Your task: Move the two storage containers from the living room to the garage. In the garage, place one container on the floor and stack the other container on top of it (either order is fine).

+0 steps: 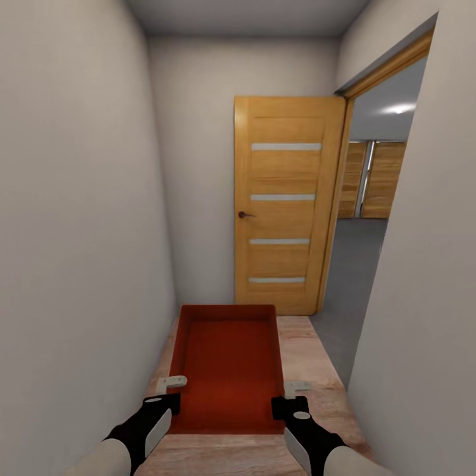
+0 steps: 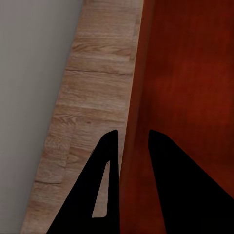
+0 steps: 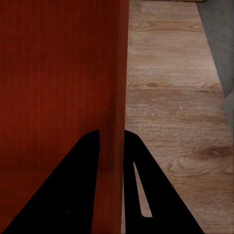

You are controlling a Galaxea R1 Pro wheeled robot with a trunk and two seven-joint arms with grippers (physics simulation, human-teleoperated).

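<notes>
The robot holds one red box [image 1: 228, 367] out in front, above the wood floor [image 1: 311, 357] of a narrow hallway. The left gripper [image 1: 168, 393] pinches the box's left wall, and the right gripper [image 1: 291, 396] pinches its right wall. The box's long side points ahead at the open door [image 1: 284, 205]. The grey floor [image 1: 350, 264] past the doorway looks like the garage, so no box is set down there yet.

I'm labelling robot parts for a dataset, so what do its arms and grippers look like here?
Both arms have pale grey forearms ending in black wrists with light grey panels. The left gripper and right gripper have pale fingers in the head view; the wrist views show them as black tapered wedges with narrow slots.
</notes>
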